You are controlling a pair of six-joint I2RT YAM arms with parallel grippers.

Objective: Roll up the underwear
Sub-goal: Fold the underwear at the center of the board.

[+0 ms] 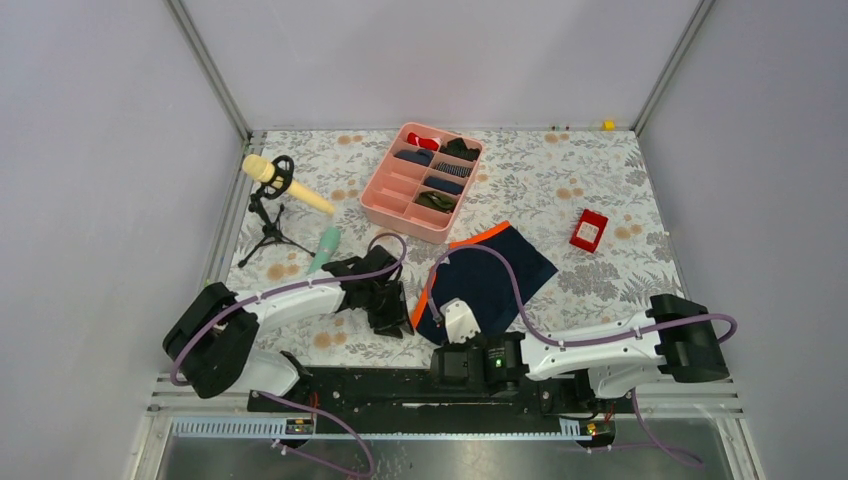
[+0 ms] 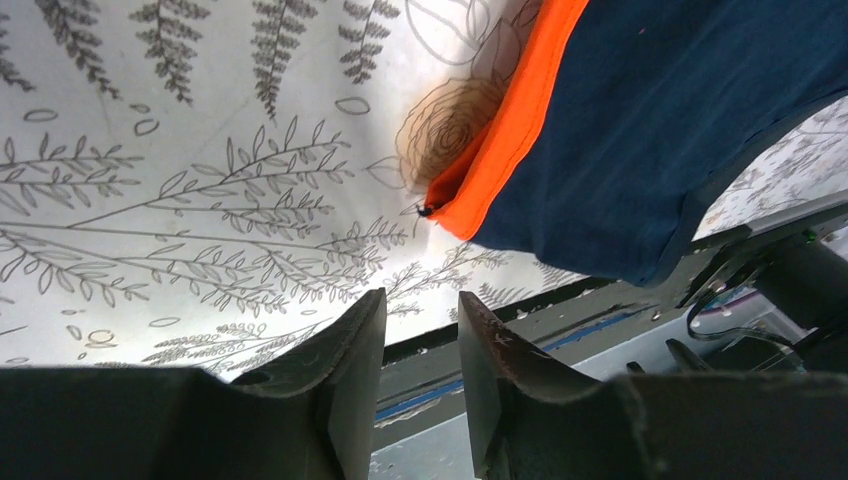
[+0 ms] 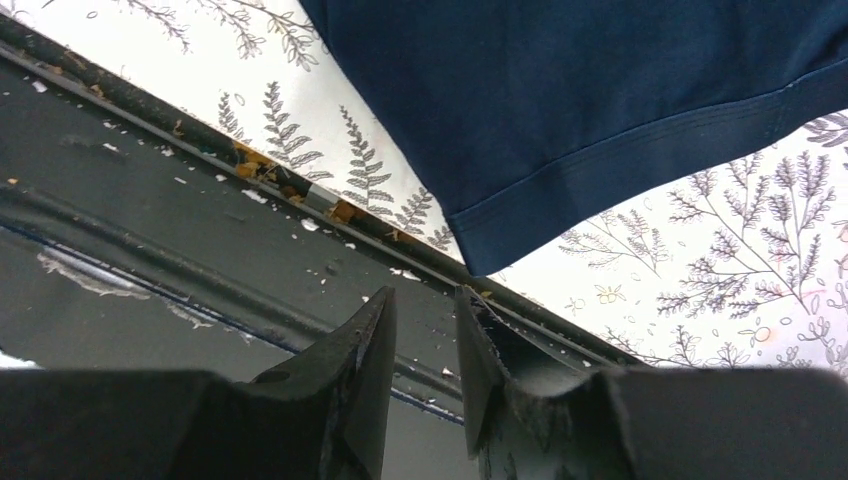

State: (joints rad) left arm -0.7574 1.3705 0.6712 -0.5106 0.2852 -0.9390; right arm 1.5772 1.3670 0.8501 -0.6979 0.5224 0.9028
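Observation:
The underwear (image 1: 492, 278) lies flat on the flowered table, navy blue with an orange waistband (image 1: 425, 290) along its left and far edges. My left gripper (image 1: 393, 322) is just left of the waistband, open and empty. In the left wrist view the waistband corner (image 2: 470, 200) lies a little beyond the gripper (image 2: 422, 310). My right gripper (image 1: 452, 335) is at the underwear's near corner, open and empty. In the right wrist view the navy hem (image 3: 580, 100) lies just beyond the gripper (image 3: 425, 300), which is over the table's near edge.
A pink tray (image 1: 400, 217) with several small rolled garments stands behind the underwear. A yellow microphone on a black stand (image 1: 270, 180) and a green object (image 1: 325, 250) are at the left. A red box (image 1: 588, 230) is at the right. A black rail (image 1: 400, 385) runs along the near edge.

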